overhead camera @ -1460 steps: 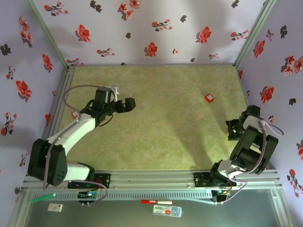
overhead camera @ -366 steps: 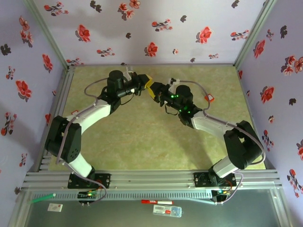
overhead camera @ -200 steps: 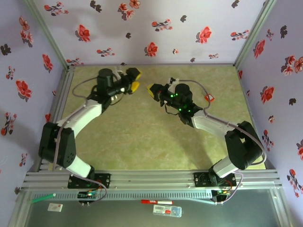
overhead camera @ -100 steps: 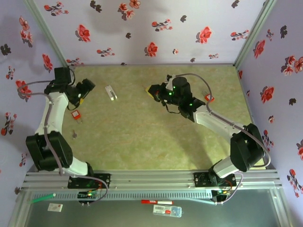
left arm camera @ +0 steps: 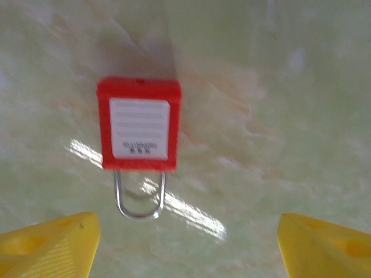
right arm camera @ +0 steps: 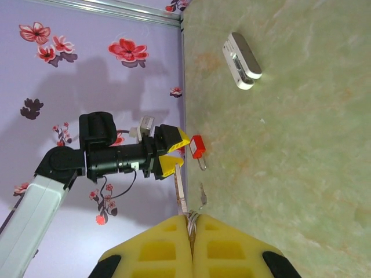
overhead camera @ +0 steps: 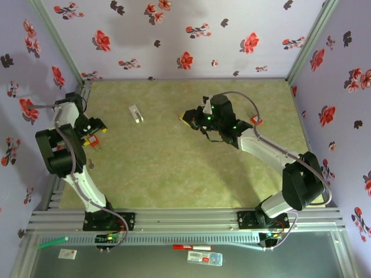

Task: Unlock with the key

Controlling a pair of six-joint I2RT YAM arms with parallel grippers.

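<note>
Left hand: the left hand (left arm camera: 186,231) is released, its yellow fingers (left arm camera: 52,246) spread wide with nothing between them. It hangs low over the left edge of the mottled green bench (overhead camera: 174,174), close to the lilac wall with red flowers (overhead camera: 185,35).
Padlock: the red plastic padlock with a white label (left arm camera: 139,124) lies flat on the bench just ahead of the left hand. Its steel shackle is turned toward the gap between the fingers, and neither finger touches it.
Right hand: the right hand (right arm camera: 190,223) is clenched, its yellow pads pressed together. It is held above the far middle of the bench and points across toward the left hand. A thin glint of metal shows at the seam of its tips, but I cannot tell what that is.
Small metal piece: a small grey metal piece (right arm camera: 202,197) lies on the bench a little beyond the padlock's shackle end. It is too small for me to say whether it is the key.
White object: a small white oblong object (overhead camera: 135,113) lies flat on the bench between the two hands, apart from both.
Second padlock: another small red padlock (overhead camera: 255,120) lies toward the far right of the bench, just beside the right arm.
</note>
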